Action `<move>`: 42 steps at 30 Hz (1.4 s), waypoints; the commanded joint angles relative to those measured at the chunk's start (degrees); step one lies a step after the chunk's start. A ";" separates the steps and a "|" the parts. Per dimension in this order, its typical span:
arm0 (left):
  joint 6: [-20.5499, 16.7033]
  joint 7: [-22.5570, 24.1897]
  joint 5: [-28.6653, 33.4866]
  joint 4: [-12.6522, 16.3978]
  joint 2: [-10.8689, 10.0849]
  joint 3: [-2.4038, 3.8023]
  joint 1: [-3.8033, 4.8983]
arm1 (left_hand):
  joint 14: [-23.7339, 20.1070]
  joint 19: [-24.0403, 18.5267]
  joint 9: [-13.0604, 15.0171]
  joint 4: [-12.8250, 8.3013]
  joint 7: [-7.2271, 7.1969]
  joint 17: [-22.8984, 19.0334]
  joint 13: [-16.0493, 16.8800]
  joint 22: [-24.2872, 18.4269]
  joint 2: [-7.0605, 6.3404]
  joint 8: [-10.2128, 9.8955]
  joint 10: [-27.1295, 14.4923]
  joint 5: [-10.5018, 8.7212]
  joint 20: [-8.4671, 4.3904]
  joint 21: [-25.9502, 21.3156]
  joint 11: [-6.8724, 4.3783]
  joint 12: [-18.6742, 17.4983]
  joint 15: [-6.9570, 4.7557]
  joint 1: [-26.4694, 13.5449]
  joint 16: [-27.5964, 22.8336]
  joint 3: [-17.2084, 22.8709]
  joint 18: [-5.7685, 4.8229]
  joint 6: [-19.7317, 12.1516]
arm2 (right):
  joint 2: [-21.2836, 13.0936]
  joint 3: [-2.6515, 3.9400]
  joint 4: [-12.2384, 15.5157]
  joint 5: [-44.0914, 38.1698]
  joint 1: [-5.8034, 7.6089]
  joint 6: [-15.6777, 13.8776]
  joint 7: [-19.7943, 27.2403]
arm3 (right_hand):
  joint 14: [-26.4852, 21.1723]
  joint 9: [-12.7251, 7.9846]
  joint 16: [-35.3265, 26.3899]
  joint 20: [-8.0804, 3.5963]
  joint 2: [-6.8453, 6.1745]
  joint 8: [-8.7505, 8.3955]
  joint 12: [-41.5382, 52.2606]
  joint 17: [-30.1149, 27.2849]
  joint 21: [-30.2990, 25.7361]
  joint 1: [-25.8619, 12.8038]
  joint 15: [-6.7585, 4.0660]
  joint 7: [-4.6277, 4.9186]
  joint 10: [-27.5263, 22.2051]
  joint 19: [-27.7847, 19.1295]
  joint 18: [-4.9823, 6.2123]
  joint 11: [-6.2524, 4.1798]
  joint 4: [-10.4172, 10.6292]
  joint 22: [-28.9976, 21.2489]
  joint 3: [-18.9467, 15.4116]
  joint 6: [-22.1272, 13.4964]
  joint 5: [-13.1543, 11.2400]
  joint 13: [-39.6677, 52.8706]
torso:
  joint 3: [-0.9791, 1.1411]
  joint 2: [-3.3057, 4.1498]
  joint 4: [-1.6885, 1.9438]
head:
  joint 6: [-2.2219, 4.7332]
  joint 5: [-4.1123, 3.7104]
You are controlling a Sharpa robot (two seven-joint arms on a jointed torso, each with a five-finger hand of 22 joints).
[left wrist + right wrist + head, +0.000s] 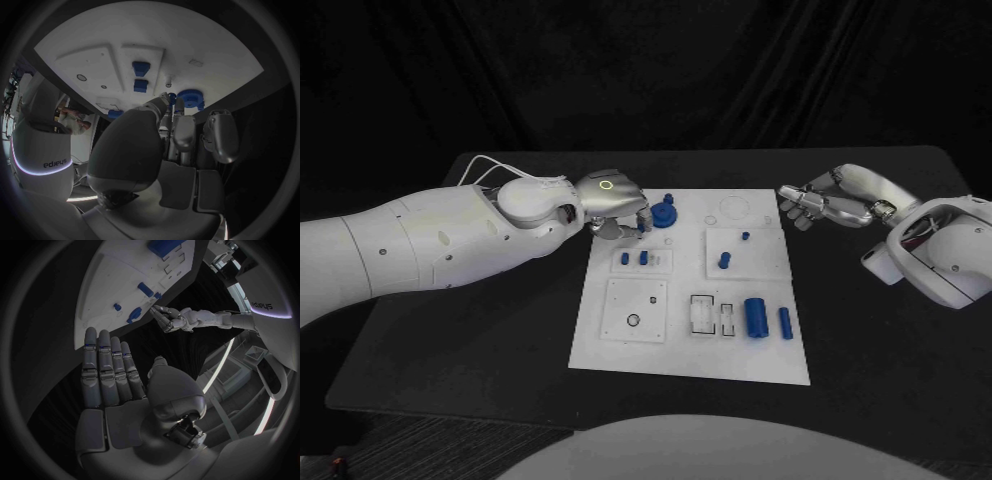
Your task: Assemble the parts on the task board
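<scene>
Fingers [183, 131] of left hand [610, 200] reaching down beside blue gear [664, 212] near board's [661, 352] far edge; hold not discernible. Right hand [819, 203] spread, empty, off board's far right corner. Probably light, rigid, slick plastic; best pinched round toothed rim.

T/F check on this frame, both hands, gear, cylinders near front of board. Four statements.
1. The left hand is at the blue gear, at the far left part of the task board. True.
2. The right hand holds a blue part. False: it holds nothing, fingers straight.
3. Two blue cylinders lie near the board's front right. True.
4. The right hand rests on the board's middle. False: it is off the far right edge.
</scene>
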 commanded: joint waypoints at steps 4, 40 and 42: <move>1.32 -0.39 -0.01 -0.36 0.47 0.04 -0.39 | -0.49 -0.58 -0.10 0.40 0.27 -0.25 0.08 9.51 -0.67 -0.29 0.63 -0.14 0.03 -0.40 -0.13 -0.08 -0.08 -0.16 -0.42 0.04 0.16 0.06 | -0.01 0.04 0.03 -0.29 -0.17 0.29 -1.28 | 0.02 0.08 -0.22 -0.01 -0.05 0.22 0.18 -0.04 0.11 0.52 0.09 0.08 0.16 0.07 0.13 0.11 -0.01 -0.05 0.22 0.32 0.21 -0.05 | 0.06 -0.01 0.00 | 0.00 -0.02; 2.35 -0.95 -0.01 -1.33 0.64 0.04 -1.65 | -0.83 -0.82 -0.16 0.59 0.24 -0.87 0.02 9.38 -0.85 -0.38 0.63 -0.14 0.04 -0.88 -0.14 -0.25 -0.04 -0.21 -0.79 -0.10 0.25 0.00 | 0.03 0.04 0.01 -0.29 -0.25 1.28 -1.92 | -0.05 0.08 -0.31 0.03 0.07 0.22 0.15 -0.04 0.07 0.78 0.13 0.10 0.10 -0.01 0.13 0.14 -0.04 -0.16 0.34 0.34 0.28 -0.12 | 0.06 -0.01 0.02 | 0.00 -0.13; 2.33 -0.93 -0.01 -1.26 0.54 0.04 -1.67 | -0.92 -0.87 -0.16 0.62 0.23 -1.11 0.02 9.35 -0.86 -0.38 0.64 -0.13 0.04 -1.00 -0.14 -0.27 -0.04 -0.23 -0.92 -0.12 0.27 0.01 | 0.05 0.04 0.01 -0.29 -0.25 1.34 -1.99 | -0.05 0.08 -0.32 0.03 0.09 0.22 0.15 -0.04 0.07 0.85 0.13 0.10 0.09 -0.02 0.14 0.14 -0.06 -0.18 0.38 0.34 0.30 -0.13 | 0.06 -0.01 0.00 | 0.00 -0.09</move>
